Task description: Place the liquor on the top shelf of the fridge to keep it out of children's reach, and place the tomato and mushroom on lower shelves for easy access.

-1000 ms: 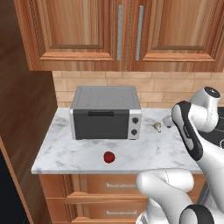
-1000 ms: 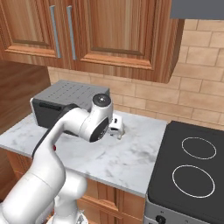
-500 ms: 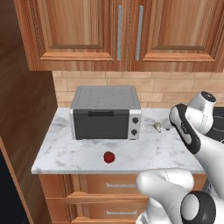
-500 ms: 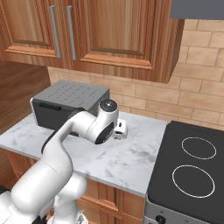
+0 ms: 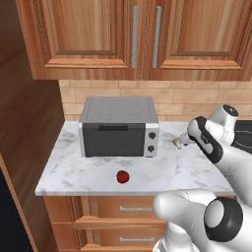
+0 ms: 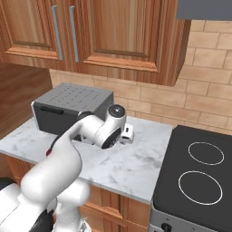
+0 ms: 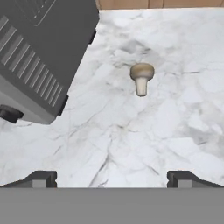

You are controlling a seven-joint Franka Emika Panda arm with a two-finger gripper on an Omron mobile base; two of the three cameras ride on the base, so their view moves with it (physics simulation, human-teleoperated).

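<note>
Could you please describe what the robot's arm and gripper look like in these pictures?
The arm is built of glossy white, rounded segments with dark grey to black joints and round dark end caps. The gripper ends in two small dark grey, blocky fingertips. No cables or markings are visible.

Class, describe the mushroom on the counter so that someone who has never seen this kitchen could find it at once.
Find the grey countertop oven on the white marble counter. Just past the oven's knob end, towards the stove, lies the mushroom, apart from the oven. It is small and pale beige with a rounded cap and short stalk, unlike the glossy red tomato near the counter's front edge.
</note>
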